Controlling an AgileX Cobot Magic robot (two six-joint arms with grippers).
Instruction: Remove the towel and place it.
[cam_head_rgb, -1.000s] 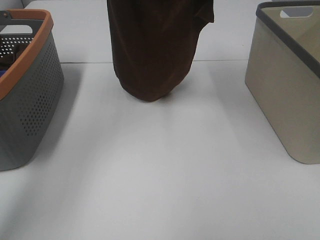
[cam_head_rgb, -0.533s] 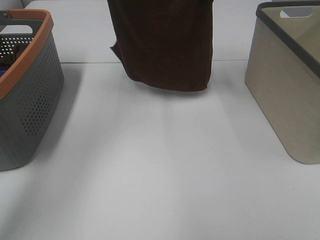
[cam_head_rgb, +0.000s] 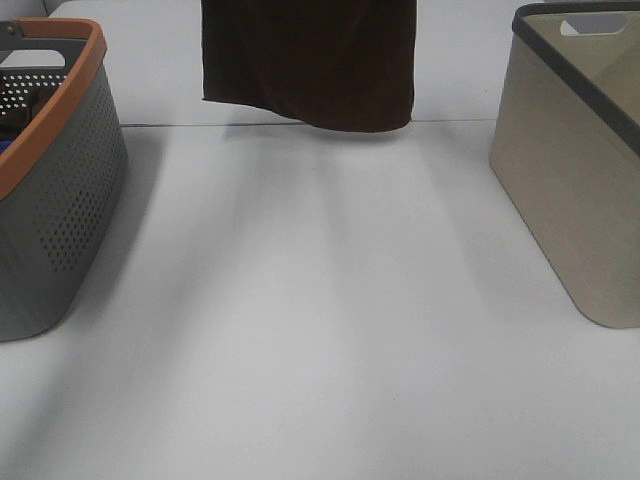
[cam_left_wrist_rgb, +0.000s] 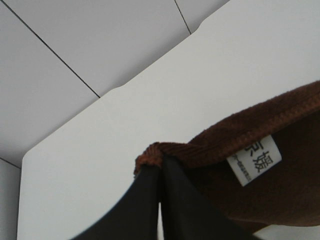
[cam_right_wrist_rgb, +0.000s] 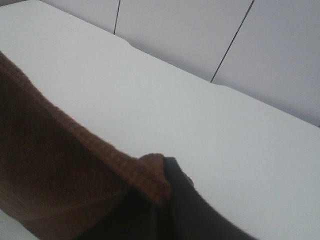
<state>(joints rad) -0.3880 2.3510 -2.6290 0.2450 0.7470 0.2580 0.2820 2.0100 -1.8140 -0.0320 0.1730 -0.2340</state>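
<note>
Up it has gone: the towel (cam_head_rgb: 308, 65) hung lower a moment ago, with its bottom close to the table (cam_head_rgb: 320, 330), and now it is lifted higher and pulled out wider. It hangs in the air at the far middle of the table, between the two baskets, and it does not touch the table. It is dark brown and soft. Its bottom edge is nearly straight, dipping a bit lower on the right, and a few soft folds run down it. A pale shadow lies on the table under it. The left gripper (cam_left_wrist_rgb: 159, 167) has its two black fingers squeezed tight on one top corner of the towel, and a small white tag (cam_left_wrist_rgb: 254, 160) with dark print sits on the cloth just beside that corner. The right gripper (cam_right_wrist_rgb: 167, 172) is pinching another top corner, which is bunched up at its tips, and the towel's stitched edge runs away from it. A grey basket (cam_head_rgb: 60, 200) with small holes and an orange rim stands on the left. A tan basket (cam_head_rgb: 570, 180) with a dark rim stands on the right.
</note>
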